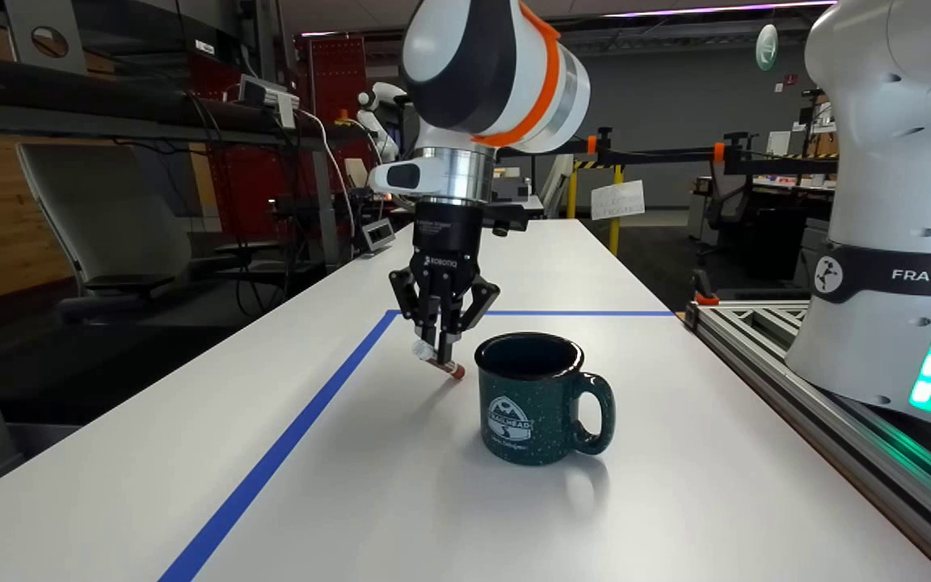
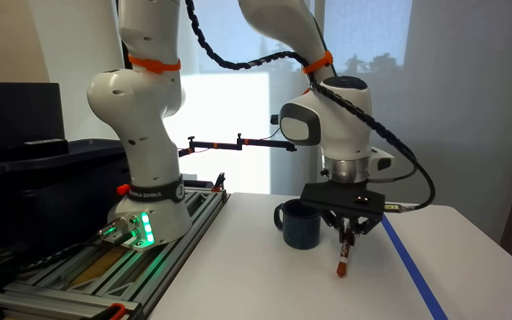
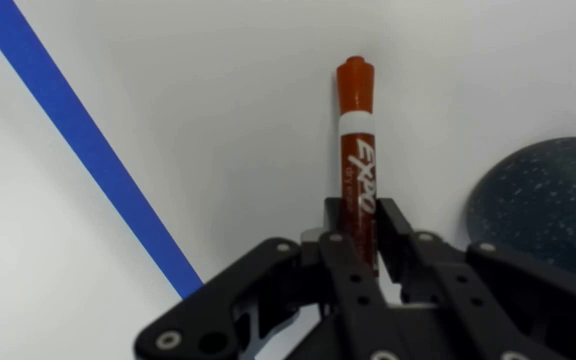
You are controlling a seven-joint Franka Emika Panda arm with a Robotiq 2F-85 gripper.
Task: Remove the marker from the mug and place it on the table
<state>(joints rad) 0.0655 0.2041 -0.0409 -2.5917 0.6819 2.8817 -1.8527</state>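
The marker (image 3: 358,162) slants red end down over the white table (image 1: 368,517), pinched by the gripper (image 1: 438,346). In an exterior view it is left of and farther than the upright mug (image 1: 542,408), with blue tape (image 1: 281,453) running further left.

White arm (image 2: 138,104), black end effector (image 3: 362,215)
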